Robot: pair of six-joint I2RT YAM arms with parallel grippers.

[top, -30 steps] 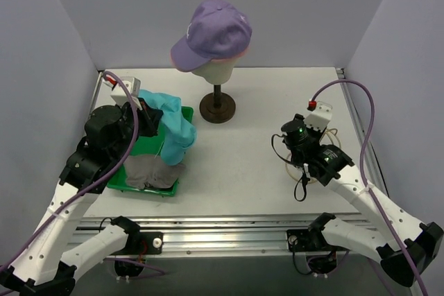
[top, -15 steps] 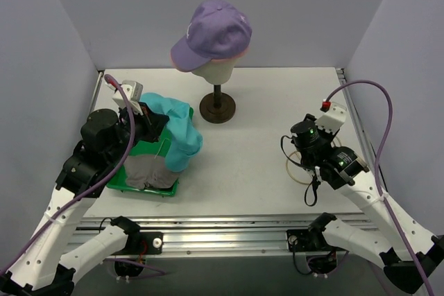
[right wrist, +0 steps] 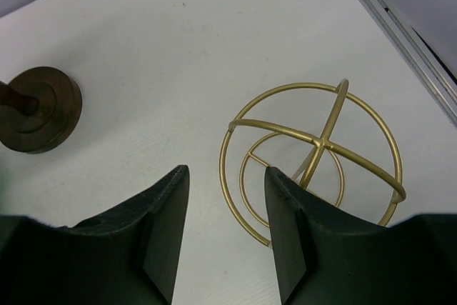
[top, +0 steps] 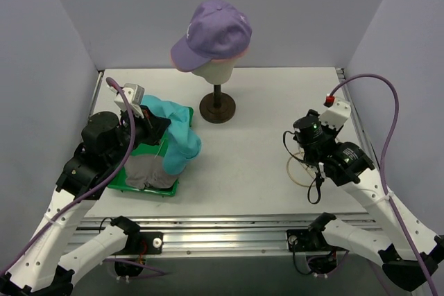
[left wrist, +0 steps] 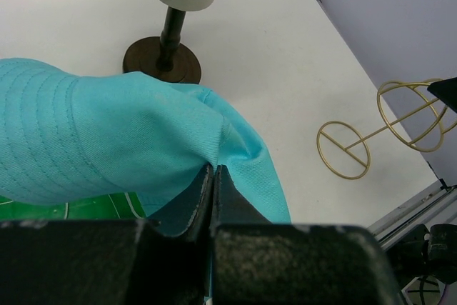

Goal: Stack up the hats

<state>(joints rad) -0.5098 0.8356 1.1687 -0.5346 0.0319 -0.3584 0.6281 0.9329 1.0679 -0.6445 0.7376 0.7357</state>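
Three hats are plainly seen, and a pink rim [top: 223, 59] is seen under one of them. The lavender cap [top: 214, 31] is set on the head [top: 210, 68], which is borne on a dark stand [top: 217, 107] at the back of the table [top: 263, 95], with its brim turned to the left. The pink rim lies between this cap and the head; more of that hat cannot be made out.

The teal hat [top: 177, 133] is held off the table by the left gripper [top: 154, 125], over the right edge of the green tray [top: 119, 180]. In the left wrist view the jaws are seen pressed together on a fold of the teal cloth, and the rest of the hat is draped to the left and right of them. The grey hat [top: 149, 171] is laid flat in the tray, below the teal one and partly covered by it.

The right gripper [right wrist: 225, 187] is held above the right side of the table with its jaws apart, and nothing is gripped between them. A gold wire frame [right wrist: 314, 149] is seen just beyond its fingers [right wrist: 166, 208], resting on the table and untouched. The frame is well apart from the dark stand.
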